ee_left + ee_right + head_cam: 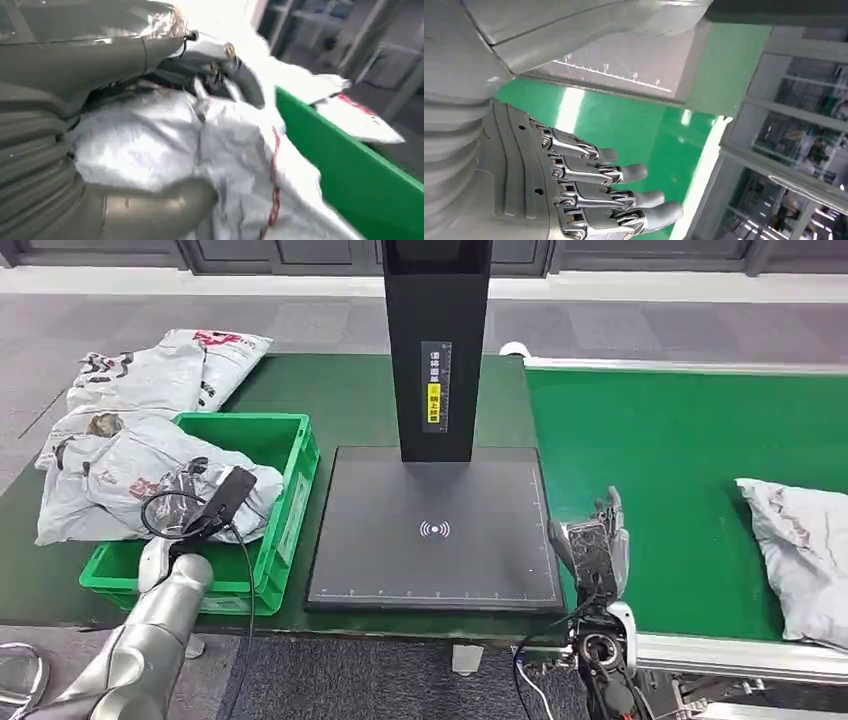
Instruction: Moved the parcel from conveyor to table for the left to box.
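Grey parcel [800, 545] waits at the conveyor's [680, 440] right edge, so reach your empty, spread-fingered right hand [597, 545] across while the left hand [205, 505] rests on bagged parcels in the crate [290, 475].

bare green belt [650, 460] beside parcel [800, 550], black post [437, 340] mid-table

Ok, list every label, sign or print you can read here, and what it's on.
Black post: strip label with a yellow patch, characters too small to read.
Scan pad: white wireless-wave symbol, ruler ticks along the edges, no words.
Grey parcels: red and dark print, unreadable.
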